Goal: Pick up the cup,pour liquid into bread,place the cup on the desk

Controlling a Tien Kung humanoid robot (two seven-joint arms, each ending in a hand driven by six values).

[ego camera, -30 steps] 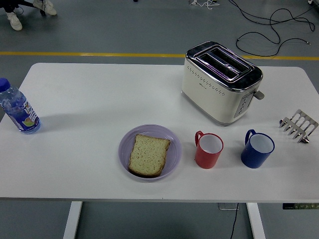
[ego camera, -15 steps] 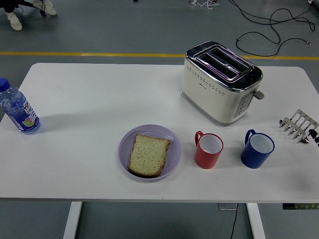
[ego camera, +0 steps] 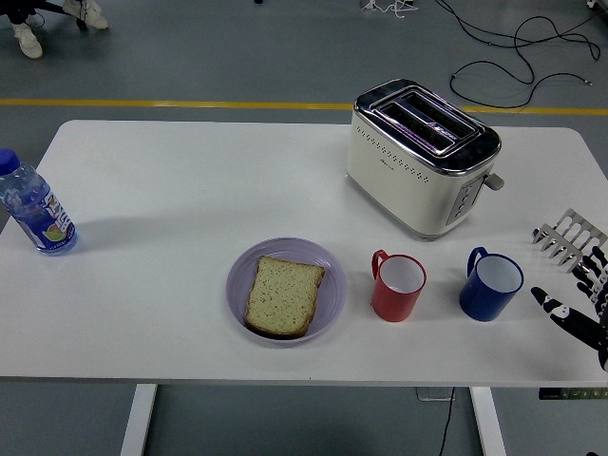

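Right hand [ego camera: 581, 294] fingers spread wide, empty, beside blue cup [ego camera: 490, 284]; bread [ego camera: 283, 294] on plate [ego camera: 328, 261]

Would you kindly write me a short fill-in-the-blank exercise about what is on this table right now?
1. The slice of bread lies on a ____ plate.
2. The red cup stands between the plate and the ____ cup.
3. The right hand, fingers spread, is nearest the ____ cup.
4. The water bottle stands near the table's ____ edge.

Missing words: purple; blue; blue; left
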